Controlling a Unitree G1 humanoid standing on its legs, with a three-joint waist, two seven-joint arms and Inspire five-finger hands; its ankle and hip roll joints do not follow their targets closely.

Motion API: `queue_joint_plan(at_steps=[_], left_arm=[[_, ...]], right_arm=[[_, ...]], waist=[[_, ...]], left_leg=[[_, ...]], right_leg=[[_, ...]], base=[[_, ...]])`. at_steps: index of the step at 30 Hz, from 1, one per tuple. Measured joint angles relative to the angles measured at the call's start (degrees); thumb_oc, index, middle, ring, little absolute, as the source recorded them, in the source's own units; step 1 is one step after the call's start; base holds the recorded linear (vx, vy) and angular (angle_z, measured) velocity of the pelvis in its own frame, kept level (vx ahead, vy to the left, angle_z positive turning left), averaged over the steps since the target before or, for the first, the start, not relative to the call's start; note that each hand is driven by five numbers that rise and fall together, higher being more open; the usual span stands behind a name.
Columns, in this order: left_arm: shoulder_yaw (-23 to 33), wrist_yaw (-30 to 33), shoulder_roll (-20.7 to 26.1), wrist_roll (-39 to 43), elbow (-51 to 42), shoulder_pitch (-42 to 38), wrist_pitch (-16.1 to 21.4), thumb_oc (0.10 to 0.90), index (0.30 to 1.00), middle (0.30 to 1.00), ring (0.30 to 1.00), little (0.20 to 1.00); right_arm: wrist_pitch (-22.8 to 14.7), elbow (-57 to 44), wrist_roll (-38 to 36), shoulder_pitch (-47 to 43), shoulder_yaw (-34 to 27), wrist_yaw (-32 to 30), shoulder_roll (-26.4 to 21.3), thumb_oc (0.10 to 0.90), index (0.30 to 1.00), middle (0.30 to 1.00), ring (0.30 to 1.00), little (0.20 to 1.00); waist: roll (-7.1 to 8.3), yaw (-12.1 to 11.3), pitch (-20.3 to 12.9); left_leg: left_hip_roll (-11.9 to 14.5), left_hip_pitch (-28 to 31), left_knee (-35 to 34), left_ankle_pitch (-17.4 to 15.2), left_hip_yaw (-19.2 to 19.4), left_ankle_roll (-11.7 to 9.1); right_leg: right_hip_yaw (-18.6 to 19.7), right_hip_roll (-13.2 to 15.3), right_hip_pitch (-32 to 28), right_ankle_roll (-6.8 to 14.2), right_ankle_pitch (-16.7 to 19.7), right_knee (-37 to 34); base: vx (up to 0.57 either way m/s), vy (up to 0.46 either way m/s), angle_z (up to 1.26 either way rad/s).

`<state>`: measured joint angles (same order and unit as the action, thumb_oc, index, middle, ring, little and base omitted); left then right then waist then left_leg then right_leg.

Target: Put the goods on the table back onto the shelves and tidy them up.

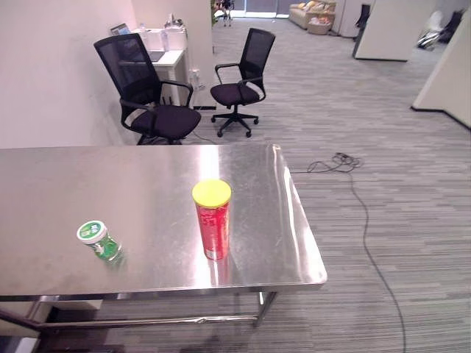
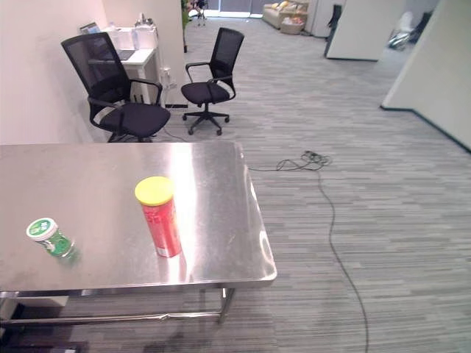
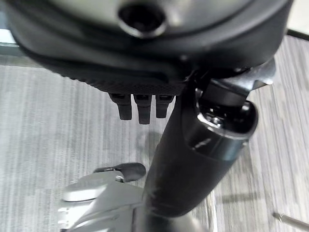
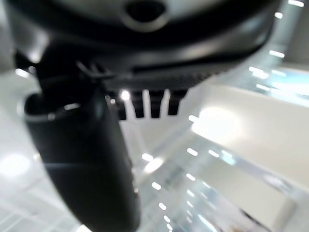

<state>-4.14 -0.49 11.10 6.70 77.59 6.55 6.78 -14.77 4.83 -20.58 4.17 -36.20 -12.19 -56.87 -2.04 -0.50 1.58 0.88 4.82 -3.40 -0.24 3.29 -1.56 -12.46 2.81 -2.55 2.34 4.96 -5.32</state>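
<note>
Red cylindrical snack canister with a yellow plastic lid (image 1: 212, 220) standing upright on the brushed stainless-steel table (image 1: 66, 191), near the table's front edge and toward its right end. Small green bottle with a white screw cap (image 1: 99, 242) resting on the same surface, well to the left of the canister, also close to the front edge and standing upright; the two goods are well apart and nothing touches either of them. Behind the table, on the grey striped carpet floor (image 2: 368, 147), two black mesh-backed office chairs on castors: the nearer chair (image 1: 147, 95) just beyond the table's far edge beside the pale wall, the farther chair (image 1: 241, 82) to its right. White desk (image 1: 165, 62) carrying a few items stands behind the nearer chair against the wall. Left hand (image 3: 140, 104) seen from its wrist camera, held over carpet, its dark fingers hanging straight side by side with nothing between them and the thumb. Right hand (image 4: 145, 104) seen from its wrist camera, fingers likewise extended in a row, relaxed, grasping nothing.
</note>
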Motion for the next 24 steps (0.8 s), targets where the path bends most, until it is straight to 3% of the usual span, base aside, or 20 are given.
queue_joint_plan(at_steps=[3,8,11,14,18,24], left_arm=[[-0.2,0.1,-0.9,0.0,-0.1,-0.6,-0.3,0.8,0.9,0.9,0.9,0.9],[-0.1,0.1,-0.9,0.2,-0.1,-1.1,-0.3,0.8,0.9,0.9,0.9,0.9],[-0.1,0.1,-0.6,0.6,-0.1,-1.0,-0.3,0.8,0.9,0.9,0.9,0.9],[0.4,0.0,-0.5,0.6,-1.0,-1.0,-0.3,0.8,0.9,0.9,0.9,0.9],[0.3,0.0,-0.5,0.5,-1.3,-1.1,-0.2,0.8,0.9,0.9,0.9,0.9],[0.3,0.0,-0.3,0.4,-1.3,-1.0,-0.2,0.8,0.9,0.9,0.9,0.9]], right_arm=[[0.9,-0.2,-2.4,-3.5,5.1,0.9,3.5,0.8,0.9,0.9,0.9,0.9],[1.6,-3.2,-4.9,-3.5,11.7,5.1,4.9,0.8,0.9,0.9,0.9,0.9],[1.6,-8.6,-7.9,-3.7,12.6,8.0,5.6,0.8,0.9,0.9,0.9,0.9],[1.3,-19.2,-11.3,-3.0,13.5,11.1,11.0,0.8,0.9,0.9,0.9,0.9],[0.7,-22.5,-12.3,-2.6,16.5,15.7,10.9,0.8,0.9,0.9,0.9,0.9],[0.8,-24.5,-13.6,-2.7,21.4,17.6,11.2,0.8,0.9,0.9,0.9,0.9]], waist=[[-1.09,-0.7,0.6],[-1.08,-1.7,1.3],[-0.4,-1.7,2.2],[-0.23,-1.3,3.7],[-0.18,-1.5,3.9],[0.02,-1.6,4.0]], left_leg=[[0.1,0.0,0.0,0.1,-0.3,-0.1],[0.7,0.1,-0.8,0.7,-0.7,-0.7],[1.0,0.1,-1.1,0.8,-0.7,-0.7],[1.2,0.2,-1.0,1.0,-0.7,-0.8],[1.1,0.3,-1.0,1.1,-0.7,-0.8],[1.2,0.7,-1.0,1.1,-0.7,-0.8]], right_leg=[[-0.1,-0.1,0.0,0.0,0.1,0.0],[-0.8,-0.5,0.0,0.2,-0.1,0.0],[-1.0,-0.7,0.0,0.6,-0.4,-0.4],[-0.9,-0.9,0.0,0.6,-0.4,-0.4],[-1.0,-0.9,-0.1,0.6,-0.4,-0.4],[-1.0,-0.9,-0.2,0.4,-0.3,-0.4]], base=[[0.01,0.008,0.05],[0.0,0.003,0.07],[0.01,-0.004,-0.01],[0.01,-0.012,-0.03],[0.0,-0.004,0.02],[0.0,0.0,0.0]])
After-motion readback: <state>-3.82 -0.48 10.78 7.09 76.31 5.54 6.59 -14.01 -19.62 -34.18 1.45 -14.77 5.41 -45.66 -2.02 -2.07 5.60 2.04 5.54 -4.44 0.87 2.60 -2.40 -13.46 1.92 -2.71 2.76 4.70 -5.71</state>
